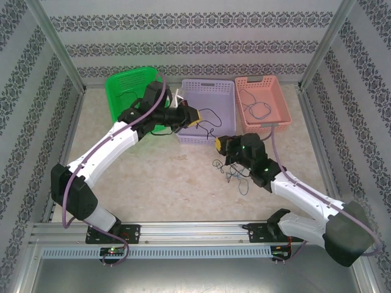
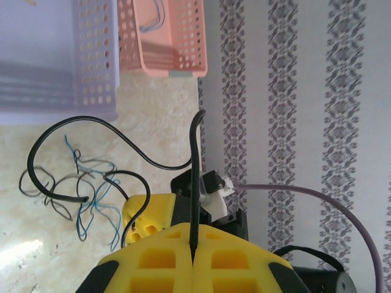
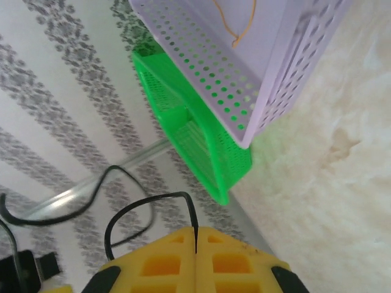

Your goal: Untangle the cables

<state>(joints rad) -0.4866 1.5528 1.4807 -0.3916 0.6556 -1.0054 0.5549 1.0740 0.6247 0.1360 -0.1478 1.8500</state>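
Observation:
The cables [image 1: 234,172] lie as a small tangle of black, blue-green and pale strands on the table, just in front of my right gripper [image 1: 219,145]. The left wrist view shows this tangle [image 2: 82,190] lying loose on the tabletop. My left gripper [image 2: 194,247] is shut on a black cable [image 2: 194,183] that rises from its jaws and curves away left toward the tangle. It hangs over the purple basket's left part. My right gripper [image 3: 195,243] is shut on a thin black cable [image 3: 143,204] that loops off to the left.
Three baskets stand along the back: green [image 1: 125,91], purple [image 1: 208,91] and pink [image 1: 263,101]. The pink one has a cable [image 1: 259,108] in it, and a pale orange wire [image 3: 239,27] lies in the purple one. Patterned walls and metal posts close in the table.

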